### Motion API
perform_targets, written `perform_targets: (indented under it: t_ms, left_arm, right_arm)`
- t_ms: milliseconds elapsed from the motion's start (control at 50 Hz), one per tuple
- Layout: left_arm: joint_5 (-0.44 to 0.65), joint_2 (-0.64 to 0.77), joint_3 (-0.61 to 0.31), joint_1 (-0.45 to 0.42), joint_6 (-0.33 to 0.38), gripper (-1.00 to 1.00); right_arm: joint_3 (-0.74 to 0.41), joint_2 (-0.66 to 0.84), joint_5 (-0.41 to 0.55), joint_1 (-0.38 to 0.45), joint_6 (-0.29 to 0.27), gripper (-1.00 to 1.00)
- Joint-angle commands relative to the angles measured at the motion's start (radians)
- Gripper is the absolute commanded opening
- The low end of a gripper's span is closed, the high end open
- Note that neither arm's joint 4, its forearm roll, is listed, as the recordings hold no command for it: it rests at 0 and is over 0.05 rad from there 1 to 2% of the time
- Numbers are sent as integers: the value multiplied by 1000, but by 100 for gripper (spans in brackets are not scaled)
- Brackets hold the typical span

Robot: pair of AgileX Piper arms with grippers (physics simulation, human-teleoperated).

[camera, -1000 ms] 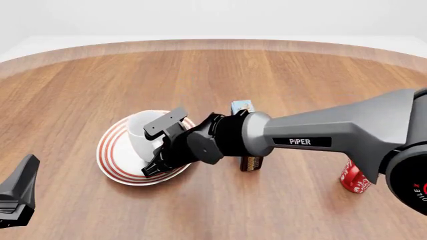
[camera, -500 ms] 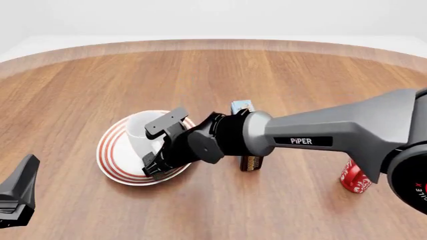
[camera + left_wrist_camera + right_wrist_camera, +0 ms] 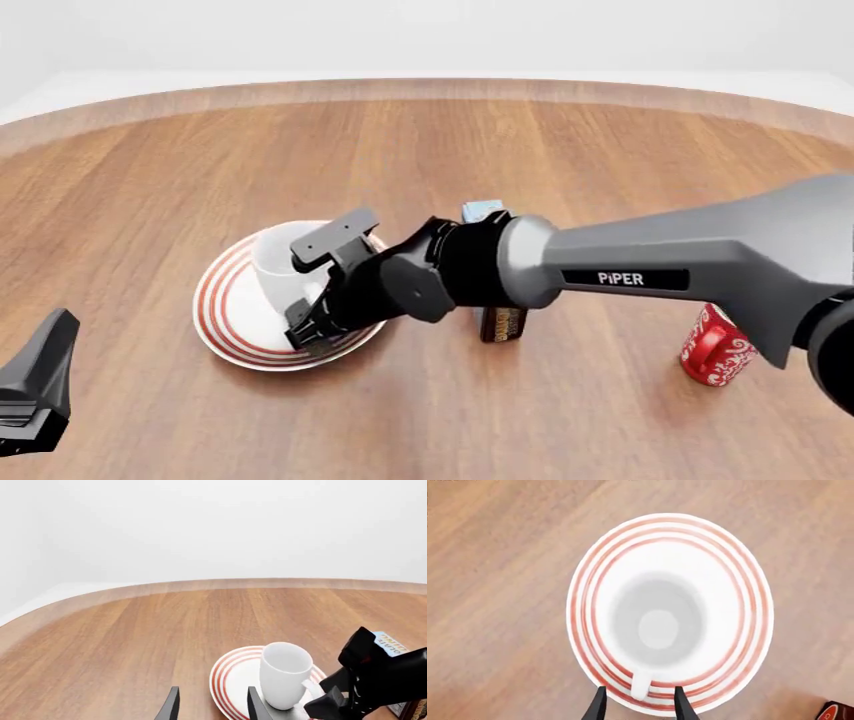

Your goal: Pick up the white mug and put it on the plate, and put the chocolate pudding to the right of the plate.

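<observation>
A glossy white mug (image 3: 283, 268) of smooth ceramic stands upright in the middle of a round white plate (image 3: 224, 318) ringed with thin concentric red bands. Seen from the right wrist camera straight above, the mug's (image 3: 658, 622) mouth is a grey oval and its small loop handle points toward the right gripper (image 3: 636, 706), whose two dark, matte fingers sit spread apart on either side of the handle without clasping it. In the front view the right gripper (image 3: 315, 293) hangs over the plate's 4 o'clock edge, at the end of a grey, satin-finished arm. The chocolate pudding (image 3: 495, 268), a small box with a light blue face and dark brown sides, stands just beside the plate at 3 o'clock, mostly hidden behind the arm. A red mug stands farther out at about 4 o'clock. The left gripper (image 3: 209, 707) waits at the near left, fingers parted, empty. The table (image 3: 534, 140) is warm, fine-grained wood with a curved far edge against a plain white backdrop.
</observation>
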Motion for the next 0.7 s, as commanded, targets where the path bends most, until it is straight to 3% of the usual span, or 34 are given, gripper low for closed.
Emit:
perform_targets:
  t_ms: [20,280,700]
  left_arm:
    - [0,0,0,0,0,100]
    - [0,0,0,0,0,100]
    - [0,0,0,0,0,100]
  right_arm:
    - [11,-30,8,-4,-17,100]
    - [38,-74,14,0,-42,100]
    - [154,-173,-37,0,-36,100]
